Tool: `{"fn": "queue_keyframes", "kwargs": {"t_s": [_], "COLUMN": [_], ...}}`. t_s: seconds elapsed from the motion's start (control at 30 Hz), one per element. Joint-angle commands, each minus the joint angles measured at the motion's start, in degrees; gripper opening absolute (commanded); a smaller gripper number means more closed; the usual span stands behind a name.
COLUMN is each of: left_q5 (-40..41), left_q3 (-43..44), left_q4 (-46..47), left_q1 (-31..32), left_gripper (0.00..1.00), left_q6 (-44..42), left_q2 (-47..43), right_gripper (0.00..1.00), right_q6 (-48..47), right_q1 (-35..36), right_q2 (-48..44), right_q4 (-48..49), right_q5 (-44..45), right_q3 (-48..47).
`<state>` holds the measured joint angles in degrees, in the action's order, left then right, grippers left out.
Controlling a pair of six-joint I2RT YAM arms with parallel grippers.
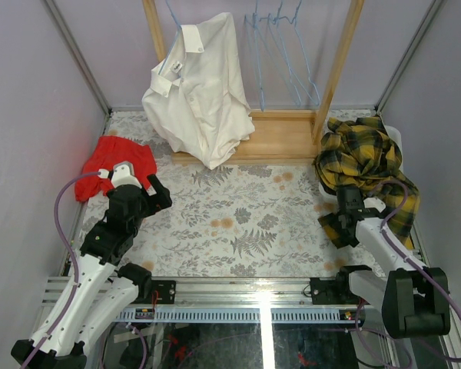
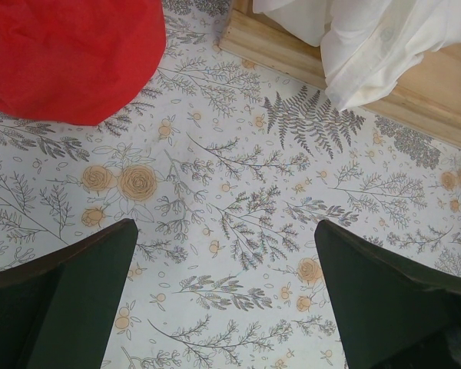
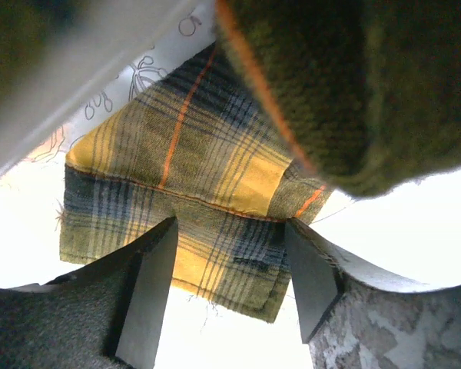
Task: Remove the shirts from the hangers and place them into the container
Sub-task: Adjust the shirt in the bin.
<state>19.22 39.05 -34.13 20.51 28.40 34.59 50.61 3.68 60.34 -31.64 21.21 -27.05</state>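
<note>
A white shirt [image 1: 200, 88] hangs on a light-blue hanger [image 1: 171, 17] at the left of the wooden rack; its lower hem [image 2: 369, 54] shows in the left wrist view. Several bare hangers [image 1: 280, 54] hang to its right. A yellow-and-black plaid shirt [image 1: 365, 165] is heaped at the far right over the container, of which only a white corner [image 1: 394, 137] shows. My right gripper [image 1: 344, 204] is low against that shirt; its jaws [image 3: 230, 261] stand apart with a plaid edge [image 3: 215, 231] between them, unpinched. My left gripper [image 1: 160, 192] is open over the floral cloth [image 2: 227, 300], holding nothing.
A red cloth [image 1: 115, 161] lies at the left, just behind my left gripper, and fills the upper left [image 2: 69, 54] of the left wrist view. The wooden rack base [image 1: 280, 134] runs across the back. Walls close in on both sides.
</note>
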Motion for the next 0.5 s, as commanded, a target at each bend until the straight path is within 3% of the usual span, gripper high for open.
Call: {"fn": "queue_keyframes", "kwargs": {"t_s": [0.0,0.07,0.27,0.47], "left_q5": [0.03,0.04,-0.37,-0.29], "left_q3": [-0.47,-0.46,-0.47,-0.42], "left_q4": [3.36,3.37,3.45,3.21], "left_q1": [-0.29,-0.29,-0.29,-0.31], "left_gripper": [1.0,1.0,1.0,1.0], "left_q6": [-1.33,-1.42,-1.49,-1.46], "left_q2": [-0.22,-0.11,0.24,0.55], "right_gripper": [0.59,0.5,0.02,0.0], "right_q6": [3.48,3.53,4.44,4.5], "right_q1": [0.97,1.56,2.66,2.75], "right_q2": [2.44,2.72,-3.35,-15.13], "right_q4": [2.37,1.67,1.54,-6.67], "right_q5": [4.62,5.25,4.96,3.41], "right_q3": [1.69,1.04,3.56,-0.56]}}
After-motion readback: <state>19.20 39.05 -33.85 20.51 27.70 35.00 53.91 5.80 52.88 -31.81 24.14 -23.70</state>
